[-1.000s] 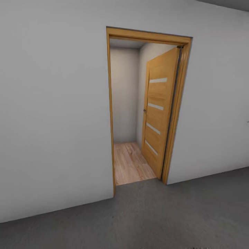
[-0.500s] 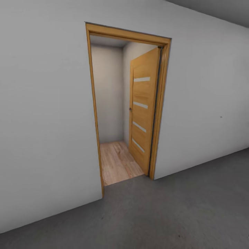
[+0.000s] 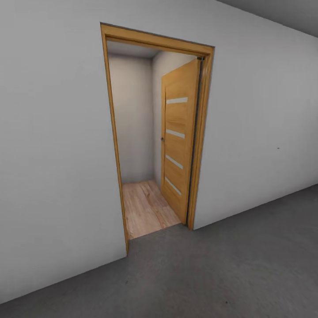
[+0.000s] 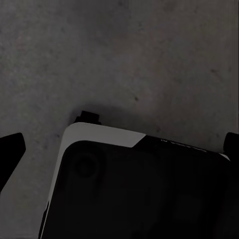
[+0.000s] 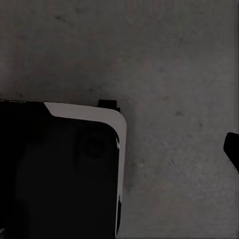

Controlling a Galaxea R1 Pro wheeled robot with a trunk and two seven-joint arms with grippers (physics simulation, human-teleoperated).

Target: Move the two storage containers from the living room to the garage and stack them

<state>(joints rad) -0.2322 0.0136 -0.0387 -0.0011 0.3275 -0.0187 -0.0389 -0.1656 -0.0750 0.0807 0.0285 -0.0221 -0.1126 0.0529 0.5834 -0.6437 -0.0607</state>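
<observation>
The two storage containers are out of view. I stand on the garage's dark grey concrete floor (image 3: 229,274), facing a white wall (image 3: 53,154). In the left wrist view my left gripper (image 4: 119,149) hangs open over the floor, its dark fingertips (image 4: 10,149) far apart and nothing between them. In the right wrist view my right gripper (image 5: 119,149) also hangs over the concrete, with one fingertip (image 5: 232,149) at the picture's edge and nothing held. My own dark, white-edged base (image 4: 139,189) lies under both.
An oak-framed doorway (image 3: 152,132) opens in the wall ahead. Its door (image 3: 179,137), with pale glass strips, is swung inward to the right. Beyond it a light wood plank floor (image 3: 143,207) leads into a narrow passage with grey walls.
The whole head view has shifted: the doorway now sits further left in the picture and looks slightly larger and closer. Nothing in the scene itself has moved.
</observation>
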